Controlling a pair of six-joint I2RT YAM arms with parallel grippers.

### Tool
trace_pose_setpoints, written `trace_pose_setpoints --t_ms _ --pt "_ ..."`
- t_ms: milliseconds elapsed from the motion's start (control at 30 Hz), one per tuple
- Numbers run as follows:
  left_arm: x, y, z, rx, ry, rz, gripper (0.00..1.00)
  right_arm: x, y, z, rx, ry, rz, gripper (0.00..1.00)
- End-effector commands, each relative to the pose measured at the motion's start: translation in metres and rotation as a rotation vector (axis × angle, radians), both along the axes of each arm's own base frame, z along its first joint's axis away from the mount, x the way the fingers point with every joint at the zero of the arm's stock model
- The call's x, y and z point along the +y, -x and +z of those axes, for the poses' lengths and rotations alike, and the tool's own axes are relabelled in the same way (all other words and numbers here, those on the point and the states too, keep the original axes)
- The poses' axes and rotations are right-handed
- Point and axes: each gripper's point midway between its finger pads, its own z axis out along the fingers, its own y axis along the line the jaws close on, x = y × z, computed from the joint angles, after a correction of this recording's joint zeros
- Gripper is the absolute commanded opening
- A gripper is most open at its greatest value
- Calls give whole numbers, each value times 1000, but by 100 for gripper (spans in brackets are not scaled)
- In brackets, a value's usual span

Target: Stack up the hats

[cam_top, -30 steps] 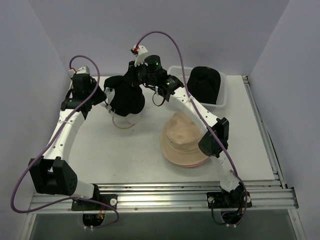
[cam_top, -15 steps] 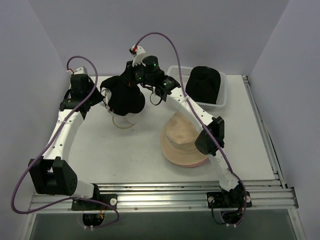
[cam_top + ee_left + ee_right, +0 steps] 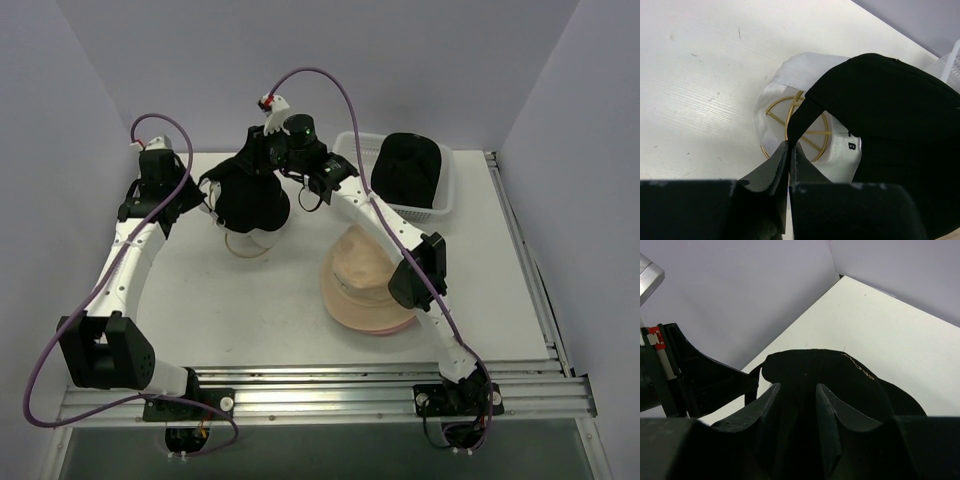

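Hat stacking, midway | black cap hangs over white cap, back-left of tabletop | left tool pinched shut on its rim, right tool jaws parted at its crown | tan hat tops pink hat; black hat unstacked in basket.

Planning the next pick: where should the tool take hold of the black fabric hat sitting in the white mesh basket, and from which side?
Probably the domed crown of the black fabric hat, from straight above: it seems to bulge over the walls of the white mesh basket, which block a sideways approach to its rim.
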Motion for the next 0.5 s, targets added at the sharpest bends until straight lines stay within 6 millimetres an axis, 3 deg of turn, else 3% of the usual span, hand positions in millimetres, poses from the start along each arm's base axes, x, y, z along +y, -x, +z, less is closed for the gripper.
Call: trace_pose_setpoints --t_ms 0,133,200,467 --pt "3 -7 -3 -8 12 12 7 -6 -5 23 -54 -44 -7 30" --pt "-1 -12 -9 -6 31 -1 8 -16 -7 25 -63 -26 -28 33" --pt "-1 -12 -12 -4 37 -2 14 -22 -9 31 -82 -17 -52 34" --pt "0 -14 -10 -23 30 6 20 -40 -13 21 -71 38 -130 36"
